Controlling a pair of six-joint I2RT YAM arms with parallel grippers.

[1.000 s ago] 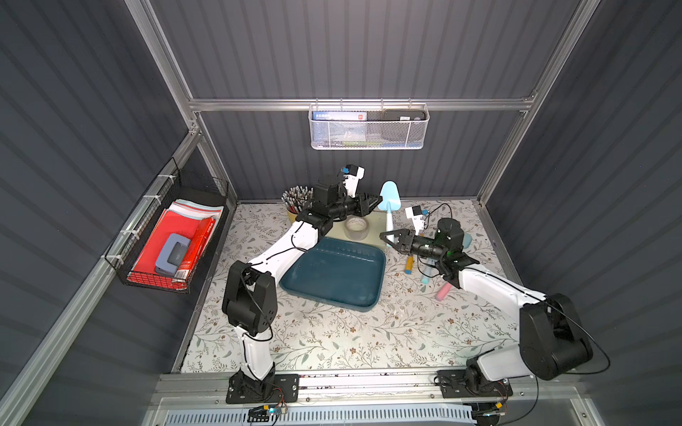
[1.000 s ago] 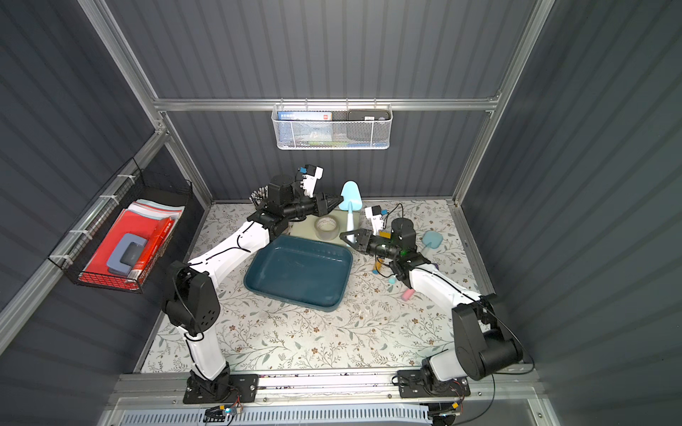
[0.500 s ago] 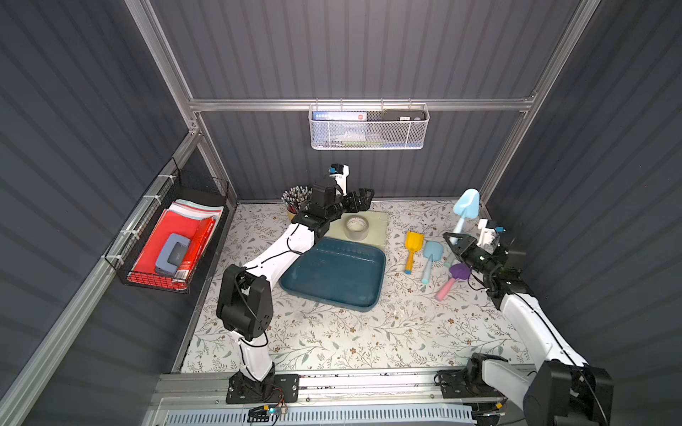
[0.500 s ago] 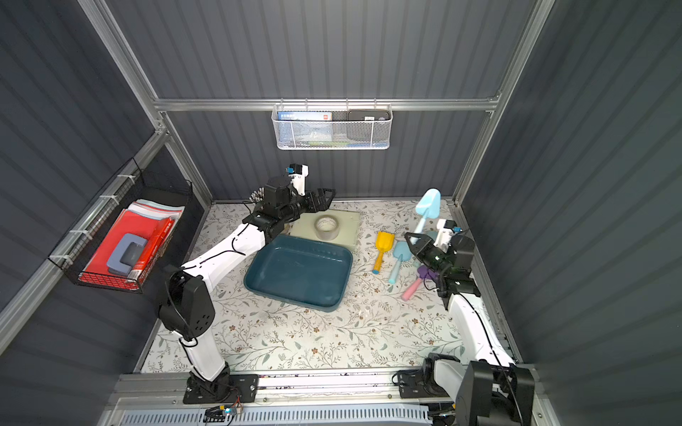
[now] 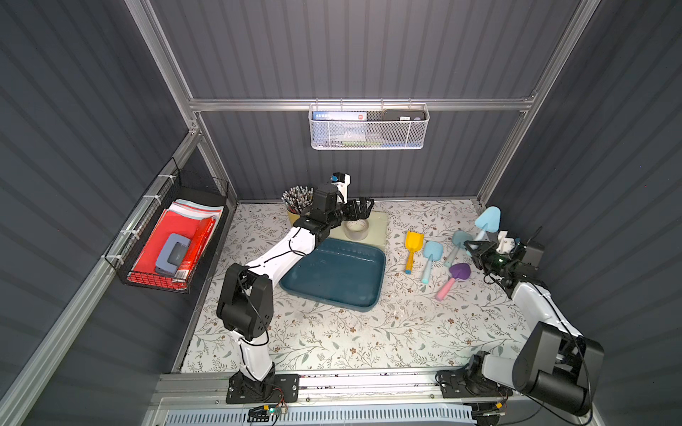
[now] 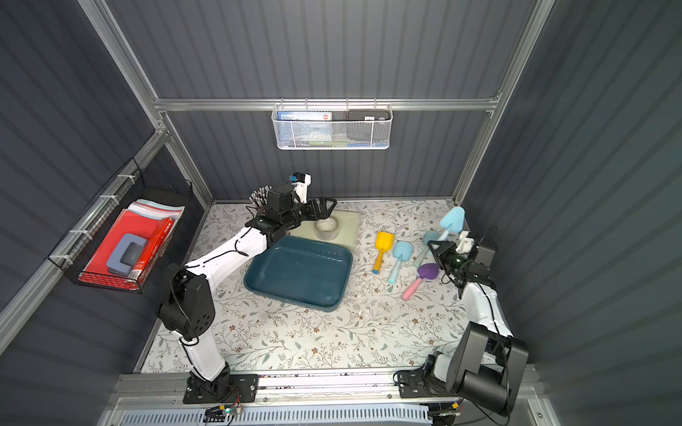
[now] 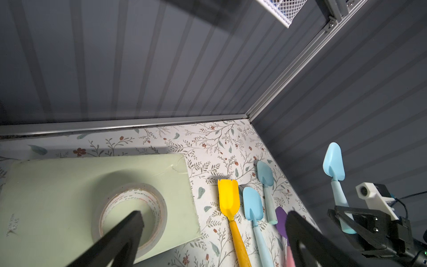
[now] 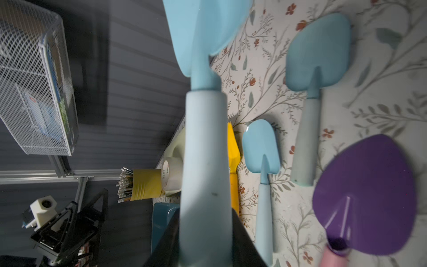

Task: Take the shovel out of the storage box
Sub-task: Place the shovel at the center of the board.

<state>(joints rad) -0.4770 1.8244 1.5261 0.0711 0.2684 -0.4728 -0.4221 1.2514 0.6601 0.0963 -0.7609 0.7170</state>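
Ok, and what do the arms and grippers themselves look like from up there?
Both are alike: the left arm and right arm have glossy white links between bulky black joint housings, on black base plates, with thin black cables looping along them. The left gripper and right gripper are black, with triangular open-framed fingers. Each wrist carries a small white camera block.

Left arm (image 5: 280, 254): shoulder link upright at the front rail, elbow folded, forearm stretched toward the back wall, wrist roughly level. Left gripper (image 5: 363, 207) hangs above the surface with its 2 jaws spread wide and gripping nothing, as the left wrist view confirms. Right arm (image 5: 538, 302): reaches from its base along the right side wall, wrist raised, and right gripper (image 5: 474, 246) has its 2 jaws clamped on the handle of the light blue shovel (image 5: 488, 220), blade up.
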